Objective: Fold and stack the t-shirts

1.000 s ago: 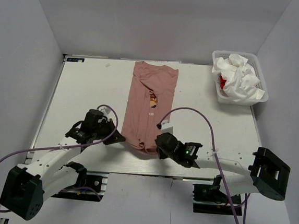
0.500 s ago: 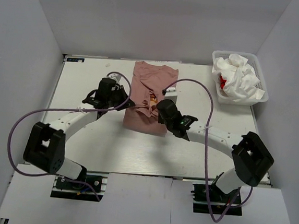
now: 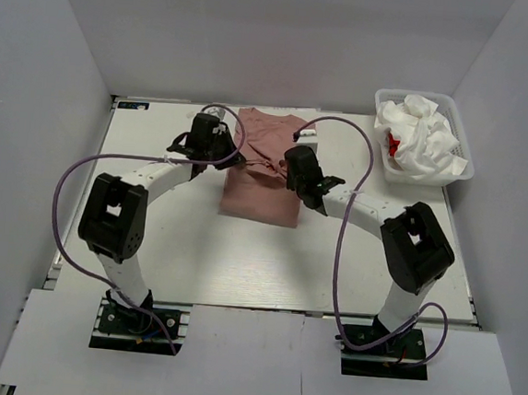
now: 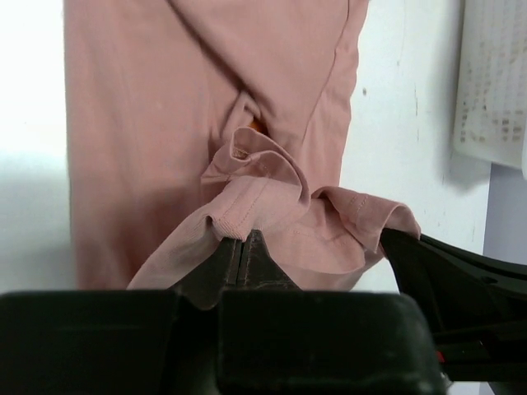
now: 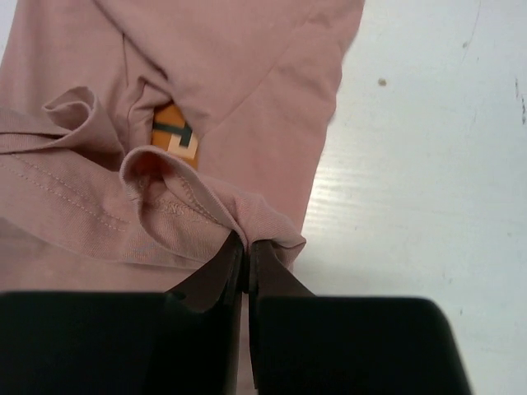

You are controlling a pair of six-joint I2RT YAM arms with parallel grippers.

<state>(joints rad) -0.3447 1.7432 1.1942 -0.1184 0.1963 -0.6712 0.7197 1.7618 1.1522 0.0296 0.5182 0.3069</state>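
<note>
Two grippers, both mine, both clamped on cloth. My left gripper (image 4: 244, 247) has its fingers pressed together on the bunched hem of the dusty-pink soft cloth t-shirt (image 4: 206, 123). My right gripper (image 5: 246, 251) is pinched tight on a stitched fold of the same hem.

A second ago both sat at the shirt's near hem, with the shirt laid out full length. Half a second ago they were about midway. Now the hem is carried up over the chest, both arms reach far out, and the shirt lies doubled on the white table (image 3: 149, 243), about half as long.

The right wrist view best shows the orange print (image 5: 174, 132) peeking from under the lifted fold. The left wrist view shows my other gripper's black body just right of the hem. Only the top view takes in the whole white plastic lattice basket (image 3: 461, 170) at the far right corner.

Count: one pink shirt and one basket. The crumpled white cloth t-shirts (image 3: 427, 129) are heaped inside it, number not clear, with one red patch (image 3: 393, 144) showing.
</note>
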